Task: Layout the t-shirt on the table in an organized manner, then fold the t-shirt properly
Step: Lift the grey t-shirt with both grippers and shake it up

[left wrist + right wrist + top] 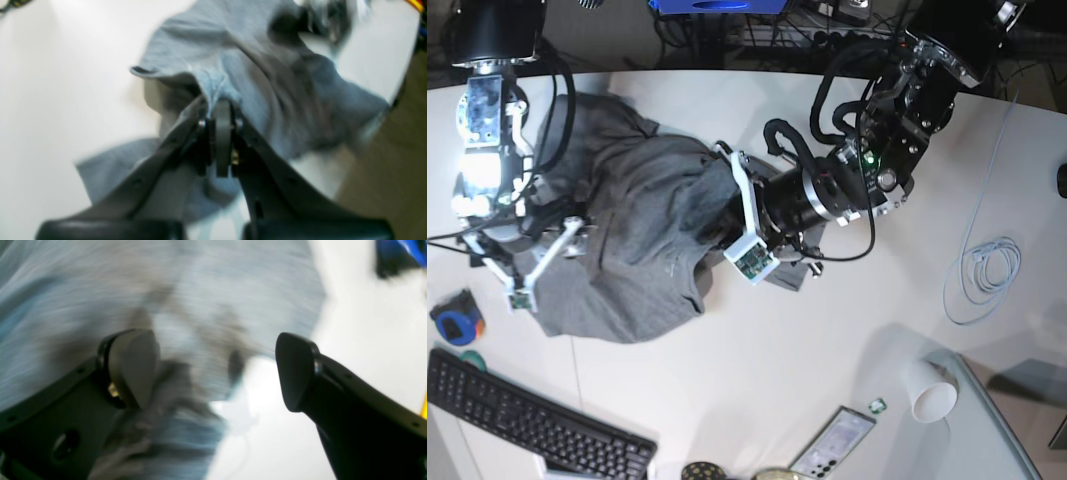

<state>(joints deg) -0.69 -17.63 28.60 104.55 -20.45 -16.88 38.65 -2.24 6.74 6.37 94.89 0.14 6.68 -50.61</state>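
Two pincers are at the t-shirt (642, 235) at once, and their different states suit the work of spreading it out. The left pincer (223, 103) has its jaws pressed together on a pinched ridge of grey cloth, which rises to a peak at the tips and drapes away on every side; holding a small bunch like this, rather than a flat layer, looks meant to let the arm lift and drag that part of the garment. The right pincer (217, 370) stands wide apart with nothing between its pads, poised over the shirt's edge where cloth gives way to bare white; that gap reads as readiness to take a second hold, so the fabric could be drawn out between two points. The t-shirt itself lies crumpled on the counter (757, 400), heaped in folds toward the far left part of the base view, with one edge spread toward the near side and the rest bunched under the left arm. It is not yet laid flat, so I judge the task to be early, in the arranging stage before any fold. A keyboard (527, 425), a paper cup (930, 392), a phone (835, 441) and a coiled cable (982, 275) sit well apart from the cloth, leaving room around it.
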